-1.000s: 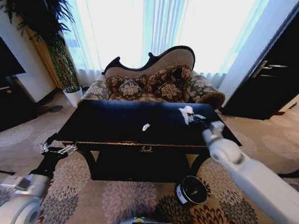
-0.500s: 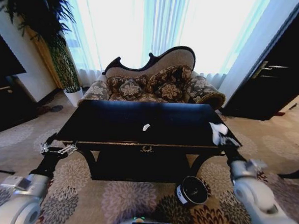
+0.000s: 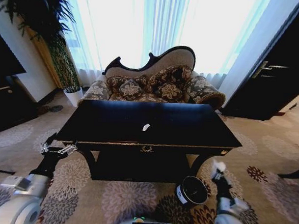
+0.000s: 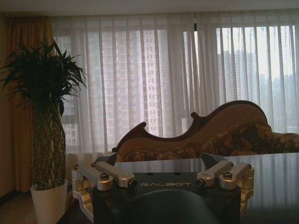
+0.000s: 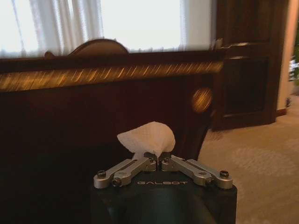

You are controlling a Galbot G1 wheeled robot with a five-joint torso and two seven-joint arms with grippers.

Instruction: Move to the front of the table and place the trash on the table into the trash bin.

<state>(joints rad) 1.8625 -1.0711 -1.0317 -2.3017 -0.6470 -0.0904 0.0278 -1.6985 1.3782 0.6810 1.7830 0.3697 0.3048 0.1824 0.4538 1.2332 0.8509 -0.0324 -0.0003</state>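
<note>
1 crumpled white paper wad (image 5: 146, 137) is clamped in the right gripper (image 3: 218, 168), just beside the round black trash bin (image 3: 193, 190). 1 small white wad (image 3: 146, 126) is left on the glossy black wooden table (image 3: 109, 125). The left gripper (image 3: 58, 149) is held spread apart by the table's left corner.

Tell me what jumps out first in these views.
The right tool is shut on a crumpled white paper wad, low beside the small round black trash bin on the carpet. One small white wad lies mid-top on the glossy black wooden table. The left tool hangs off the table's left corner.

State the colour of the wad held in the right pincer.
White; the paper wad in the right pincer shows best in the right wrist view.
</note>
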